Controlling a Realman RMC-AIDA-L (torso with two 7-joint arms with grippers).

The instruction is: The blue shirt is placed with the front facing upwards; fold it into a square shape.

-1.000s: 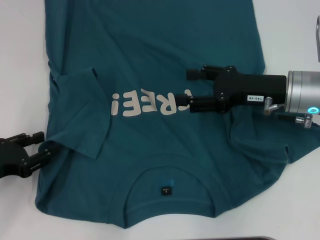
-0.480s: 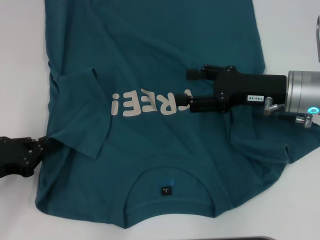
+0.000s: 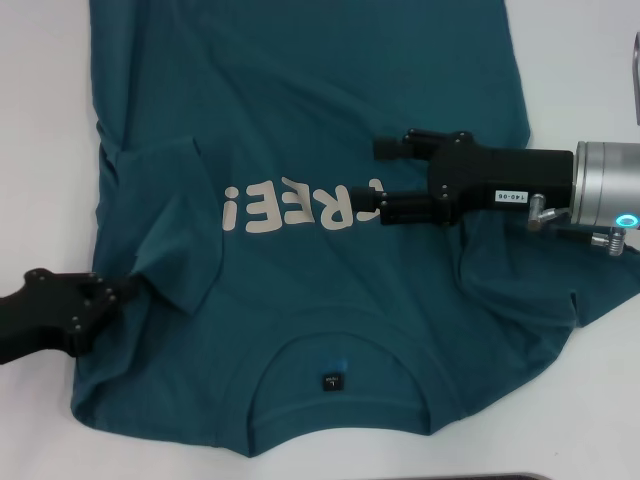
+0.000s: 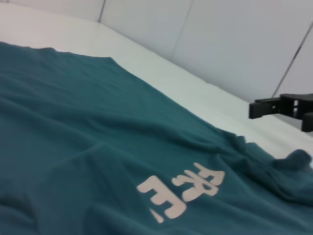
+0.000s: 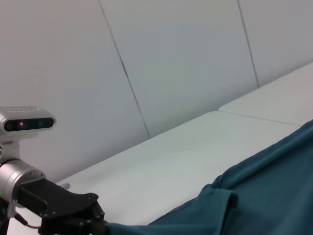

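The blue shirt [image 3: 320,110] lies spread front-up on the white table, collar [image 3: 335,365] nearest me, with the cream letters [image 3: 300,208] across its chest. One sleeve [image 3: 165,220] is folded inward over the body. My left gripper [image 3: 118,293] is at the shirt's left edge, shut on the fabric by that sleeve's hem. The right wrist view shows it [image 5: 100,226] pinching the shirt [image 5: 264,196] edge. My right gripper [image 3: 385,178] hovers open over the chest, beside the letters. It also shows far off in the left wrist view as the right gripper [image 4: 288,107] above the shirt [image 4: 73,127].
White table [image 3: 50,120] surrounds the shirt on both sides. A grey part of my right arm shows at the right edge. A dark strip [image 3: 470,477] runs along the table's near edge. Pale wall panels [image 5: 186,63] rise behind the table.
My left gripper went from open beside the shirt to shut, moving right onto the fabric at the folded sleeve's hem. The right arm has not moved.
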